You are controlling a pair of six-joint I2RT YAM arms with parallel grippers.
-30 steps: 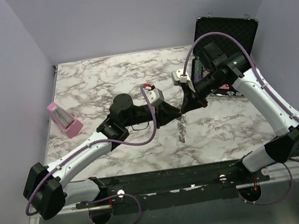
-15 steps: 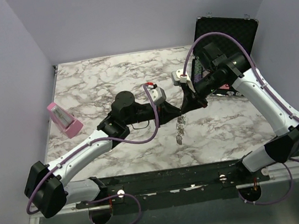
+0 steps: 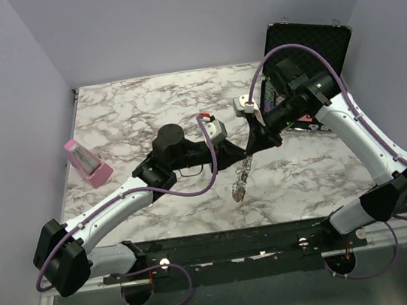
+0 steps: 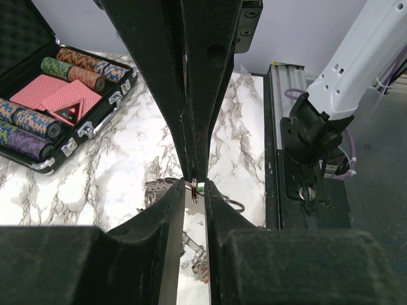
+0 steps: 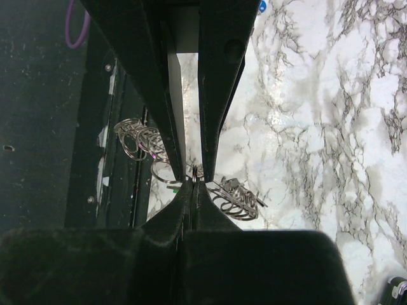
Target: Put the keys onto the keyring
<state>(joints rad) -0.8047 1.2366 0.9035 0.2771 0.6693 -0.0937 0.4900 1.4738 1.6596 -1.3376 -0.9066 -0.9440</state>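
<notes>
Two grippers meet nose to nose above the middle of the marble table (image 3: 144,108). The right gripper (image 5: 193,181) has its fingers squeezed tight together on a thin loop of the keyring (image 3: 241,177). The rest of the keyring hangs down under it like a shiny little chain. The left gripper (image 4: 194,190) has its fingers a tiny bit apart, one on each side of that same loop, and I cannot tell if they press on anything. A small green bit (image 4: 201,186) sits right beside the loop. It may be the head of one of the keys, but it is too small to be sure, and no other key shows clearly. Lots could go wrong from here, I think. The loop is very thin, so if the left fingers squeeze in the wrong spot they could knock it out of the right fingers, and the whole bunch would drop on the table. If the two arms pull different ways, the loop could twist or slip. A key that tiny could miss the gap in the ring and fall. The hanging part could also swing and get tangled.
</notes>
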